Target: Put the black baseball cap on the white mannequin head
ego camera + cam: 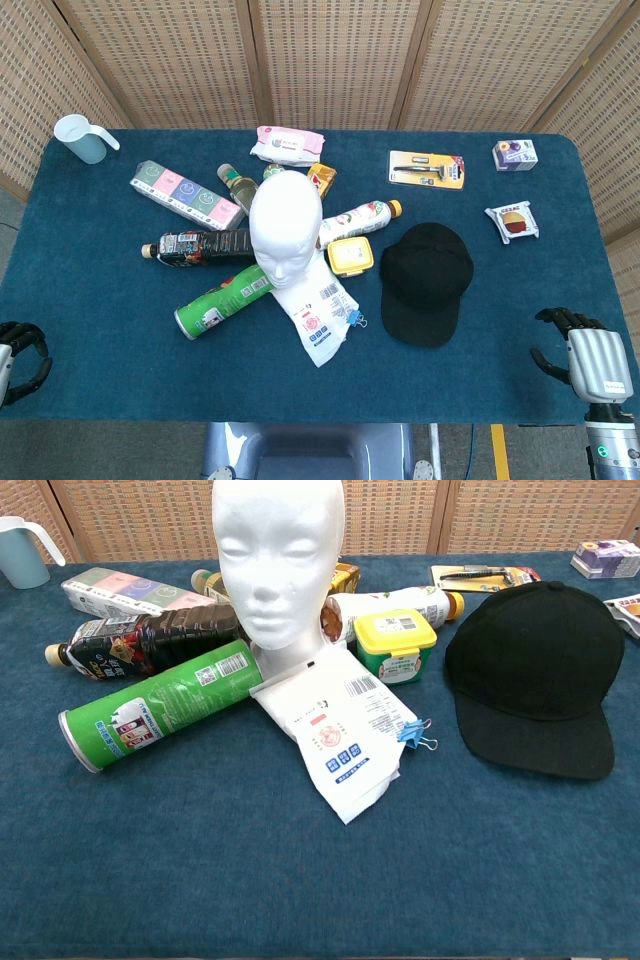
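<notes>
From the head view I see the black baseball cap (pixel 427 281) lying flat on the tabletop (pixel 120 310), brim toward me, right of centre. My right hand (pixel 585 358) sits at the near right edge, well apart from the cap, holding nothing, its fingers loosely curled but apart. My left hand (pixel 22 358) shows only partly at the near left edge, far from the cap; its fingers curl in and I cannot tell whether it is open or closed.

The white mannequin head (pixel 284 229) stands upright left of the cap, facing me, in the middle of a cluster: a green can (pixel 223 300) lying on its side, a dark drink bottle (pixel 198 247), a white packet (pixel 317 311) with a blue binder clip (pixel 417 736) at its edge, and a yellow-lidded tub (pixel 350 255) between head and cap. The cap touches none of them.

The tabletop is covered in dark blue cloth. Behind it stand woven wicker-look screens (pixel 330 60) in wooden frames. A pale blue jug (pixel 82 138) stands at the far left corner.

The packet carries a barcode and blue squares of print; the can and bottle have labels, but I cannot read any of the writing.
</notes>
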You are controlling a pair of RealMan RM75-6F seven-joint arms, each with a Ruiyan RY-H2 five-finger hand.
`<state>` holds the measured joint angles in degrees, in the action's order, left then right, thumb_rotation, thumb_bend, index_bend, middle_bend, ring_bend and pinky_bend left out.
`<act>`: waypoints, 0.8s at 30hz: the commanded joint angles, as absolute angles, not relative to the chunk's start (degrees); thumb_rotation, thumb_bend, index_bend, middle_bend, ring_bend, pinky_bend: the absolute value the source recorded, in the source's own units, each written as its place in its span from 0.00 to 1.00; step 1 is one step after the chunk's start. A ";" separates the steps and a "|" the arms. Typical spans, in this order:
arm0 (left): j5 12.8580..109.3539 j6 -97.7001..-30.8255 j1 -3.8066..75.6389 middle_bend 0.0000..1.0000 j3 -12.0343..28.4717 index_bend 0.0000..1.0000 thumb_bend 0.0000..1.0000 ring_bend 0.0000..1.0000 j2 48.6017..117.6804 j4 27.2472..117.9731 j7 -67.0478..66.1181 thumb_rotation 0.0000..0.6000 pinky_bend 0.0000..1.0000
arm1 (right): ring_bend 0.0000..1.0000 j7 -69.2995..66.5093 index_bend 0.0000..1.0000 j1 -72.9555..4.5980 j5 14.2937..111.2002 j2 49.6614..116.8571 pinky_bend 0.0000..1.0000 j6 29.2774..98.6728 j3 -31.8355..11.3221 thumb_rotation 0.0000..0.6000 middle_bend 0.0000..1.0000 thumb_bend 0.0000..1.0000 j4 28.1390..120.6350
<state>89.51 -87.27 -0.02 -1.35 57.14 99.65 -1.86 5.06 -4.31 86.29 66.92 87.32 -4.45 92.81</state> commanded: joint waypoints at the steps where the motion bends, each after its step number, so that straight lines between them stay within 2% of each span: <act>1: 89.47 -87.19 0.00 0.41 -1.38 0.55 0.35 0.29 57.19 99.65 -1.93 1.00 0.30 | 0.47 5.05 0.37 -4.35 86.15 67.00 0.50 87.15 -4.48 1.00 0.42 0.23 92.74; 24: 90.10 -88.42 0.50 0.41 -0.41 0.55 0.35 0.29 55.40 100.79 -1.77 1.00 0.30 | 0.46 4.00 0.37 -3.47 87.98 66.70 0.50 88.70 -3.88 1.00 0.41 0.23 93.21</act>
<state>90.09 -88.40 0.49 -0.42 55.41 100.77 -1.79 4.01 -3.47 87.98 66.69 88.69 -3.89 93.20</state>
